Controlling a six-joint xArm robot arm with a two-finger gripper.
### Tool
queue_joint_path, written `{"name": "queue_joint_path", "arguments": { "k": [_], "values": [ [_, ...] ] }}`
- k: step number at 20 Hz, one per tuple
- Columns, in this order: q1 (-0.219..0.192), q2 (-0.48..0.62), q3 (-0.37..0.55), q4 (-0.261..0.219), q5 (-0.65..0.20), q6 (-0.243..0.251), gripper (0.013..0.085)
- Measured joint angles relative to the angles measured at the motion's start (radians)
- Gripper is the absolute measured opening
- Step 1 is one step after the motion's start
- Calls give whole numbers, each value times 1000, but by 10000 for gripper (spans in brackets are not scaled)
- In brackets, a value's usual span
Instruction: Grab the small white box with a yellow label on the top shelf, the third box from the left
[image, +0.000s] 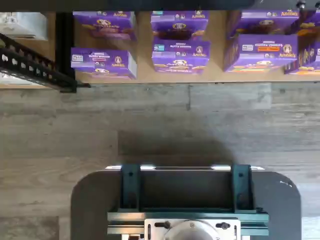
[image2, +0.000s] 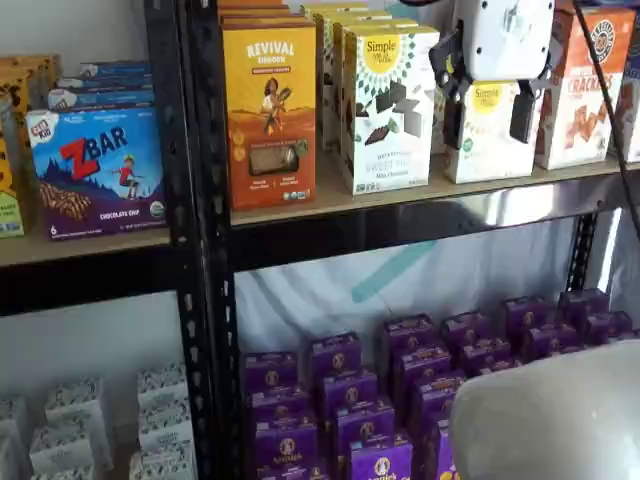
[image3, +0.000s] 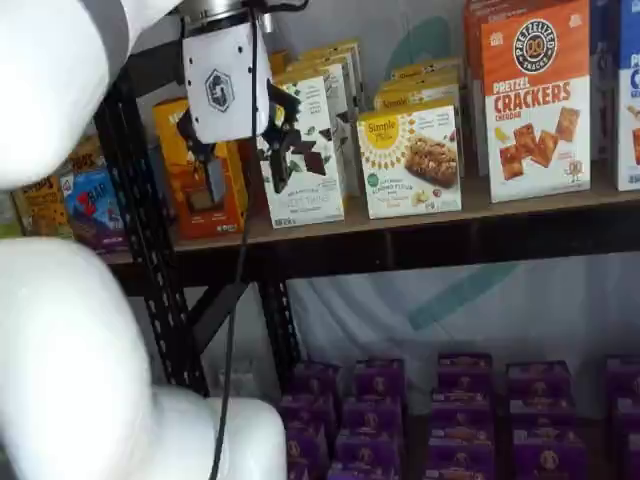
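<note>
The small white box (image2: 487, 135) (image3: 410, 160), with a yellow round logo, stands on the top shelf (image2: 400, 195) (image3: 480, 210) between a taller white box with dark shapes (image2: 385, 110) (image3: 300, 160) and an orange cracker box (image3: 535, 100). My gripper (image2: 488, 120) (image3: 237, 160) hangs in front of the shelf at box height. Its two black fingers are apart with a plain gap and hold nothing. In a shelf view the fingers (image2: 453, 120) frame the small white box, which shows between them. The wrist view shows the fingers but not the box.
An orange Revival box (image2: 270, 110) stands left of the taller white box. A black perforated upright (image2: 200, 250) divides the shelves. Purple boxes (image2: 350, 400) (image: 180, 47) fill the low shelf. A ZBar box (image2: 95, 170) is on the left. A cable (image3: 240, 280) hangs from the gripper.
</note>
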Motion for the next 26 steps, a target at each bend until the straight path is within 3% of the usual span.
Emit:
{"name": "queue_joint_path", "arguments": {
  "k": [2,4,9,15,20,26],
  "values": [
    [-47,-4,5,51,-5,-23,850],
    [-55,-7,7,63,-9,-28,850],
    [-22,-9,10,23,-30,-15,850],
    [-32,5,14,-35,-74,-45,850],
    [-96,34,18,-65,-153,-114,850],
    [-215,122,-18,-44,-261,-224,850]
  ]
}}
